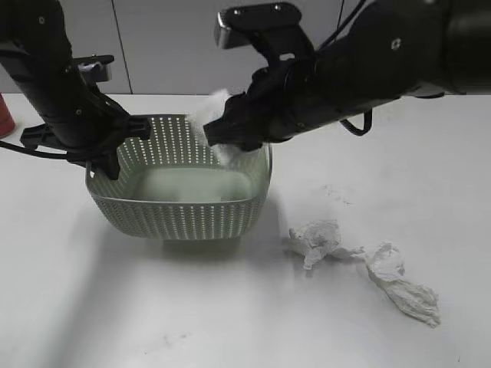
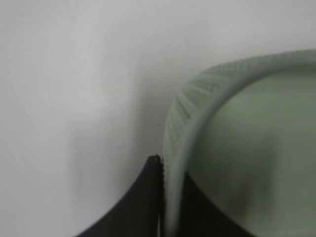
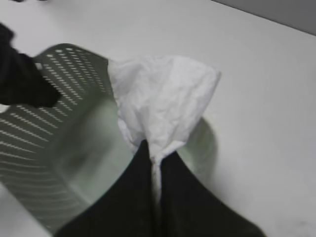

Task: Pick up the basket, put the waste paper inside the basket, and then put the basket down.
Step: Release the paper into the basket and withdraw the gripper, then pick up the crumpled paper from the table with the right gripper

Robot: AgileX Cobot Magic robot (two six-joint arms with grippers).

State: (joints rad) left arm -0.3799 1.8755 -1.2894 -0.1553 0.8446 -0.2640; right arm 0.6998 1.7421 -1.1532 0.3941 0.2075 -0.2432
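Observation:
The sage-green basket (image 1: 180,218) rests on the table at centre left. My left gripper (image 1: 107,157) is shut on its left rim; in the left wrist view the rim (image 2: 182,128) passes between the jaws (image 2: 170,170). My right gripper (image 1: 215,134) is shut on a crumpled white waste paper (image 1: 207,115) and holds it over the basket's right rear rim. The right wrist view shows this paper (image 3: 163,103) above the basket's inside (image 3: 64,143), pinched in the jaws (image 3: 155,153). Two more waste papers (image 1: 316,239) (image 1: 403,287) lie on the table at right.
A red object (image 1: 4,115) stands at the far left edge. The white table (image 1: 230,322) spreads in front of the basket and behind the loose papers.

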